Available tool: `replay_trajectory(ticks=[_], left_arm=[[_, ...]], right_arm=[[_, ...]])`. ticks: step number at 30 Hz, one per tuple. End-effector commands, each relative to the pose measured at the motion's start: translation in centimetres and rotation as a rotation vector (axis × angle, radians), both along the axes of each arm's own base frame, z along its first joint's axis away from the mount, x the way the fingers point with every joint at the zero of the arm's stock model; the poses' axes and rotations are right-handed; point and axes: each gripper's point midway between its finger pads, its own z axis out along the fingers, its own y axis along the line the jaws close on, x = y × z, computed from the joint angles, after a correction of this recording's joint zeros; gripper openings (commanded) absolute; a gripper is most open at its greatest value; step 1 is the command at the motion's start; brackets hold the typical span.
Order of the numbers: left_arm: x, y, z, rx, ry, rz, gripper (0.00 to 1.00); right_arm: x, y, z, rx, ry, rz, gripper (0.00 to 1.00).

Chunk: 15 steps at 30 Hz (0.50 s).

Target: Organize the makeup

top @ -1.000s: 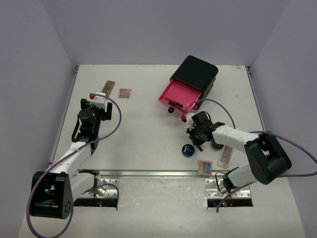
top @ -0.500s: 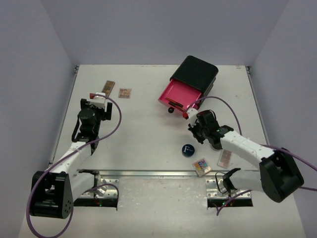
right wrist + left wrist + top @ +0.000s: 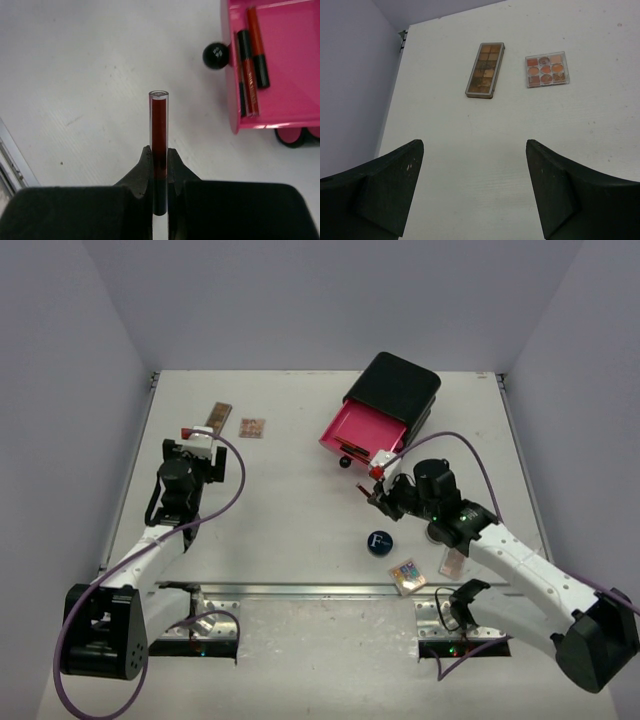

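My right gripper is shut on a thin red-black pencil, held above the table just in front of the open pink drawer; it also shows in the top view. Three more pencils lie in the drawer. The blue compact with a white "F" lies just in front of the gripper. A multicoloured palette and a brown palette lie at the near right. My left gripper is open and empty, with a long brown palette and a square orange palette beyond it.
The black box stands at the back right with its pink drawer pulled out toward the middle. The drawer's black knob sticks out at its front. The table's metal front edge runs below the compact.
My right arm has swung and its gripper has moved a little left and away with the pencil, nearer the drawer front. The multicoloured palette has turned slightly. The left arm has not moved.
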Motion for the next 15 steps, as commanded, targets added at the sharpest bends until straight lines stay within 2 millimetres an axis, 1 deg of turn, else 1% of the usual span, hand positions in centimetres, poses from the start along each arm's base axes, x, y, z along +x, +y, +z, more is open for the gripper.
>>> replay_trajectory(ticks=[1,2,3,4,5,6,7,9,10,11,12,14,15], left_arm=[[0.5,0.3,1.1,0.006,-0.043,0.007,0.81],[0.5,0.4,1.1,0.007,-0.043,0.009,0.81],[0.5,0.4,1.1,0.007,-0.042,0.009,0.81],[0.5,0.4,1.1,0.007,-0.041,0.01,0.81],[0.5,0.5,1.1,0.009,-0.04,0.013,0.81],[0.5,0.5,1.0,0.009,-0.038,0.013,0.81],[0.4,0.5,1.0,0.01,-0.038,0.014,0.81],[0.5,0.4,0.9,0.011,-0.035,0.009,0.81],[0.5,0.4,0.9,0.011,-0.032,0.009,0.81],[0.5,0.4,0.9,0.01,-0.03,0.008,0.81],[0.5,0.4,0.8,0.009,-0.027,0.006,0.81],[0.6,0.3,0.5,0.008,-0.013,-0.001,0.81],[0.7,0.1,0.5,0.007,-0.009,-0.005,0.81]], right_arm=[[6.0,2.2,10.2,0.128,-0.231,-0.09,0.0],[8.0,1.3,10.8,0.074,-0.264,-0.167,0.0],[10.3,1.2,12.7,0.045,-0.312,-0.223,0.0],[12.5,1.3,13.0,-0.004,-0.322,-0.26,0.0],[14.3,1.6,11.5,-0.08,-0.295,-0.276,0.0],[16.0,1.4,12.6,-0.136,-0.316,-0.309,0.0],[17.2,1.5,10.5,-0.203,-0.285,-0.315,0.0],[20.3,1.1,11.0,-0.273,-0.314,-0.404,0.0],[21.5,1.1,10.3,-0.307,-0.313,-0.423,0.0],[22.3,1.3,9.0,-0.334,-0.299,-0.427,0.02],[22.7,1.3,9.7,-0.326,-0.311,-0.434,0.04],[23.6,1.8,8.5,-0.336,-0.295,-0.43,0.06],[23.8,1.9,8.5,-0.327,-0.291,-0.435,0.07]])
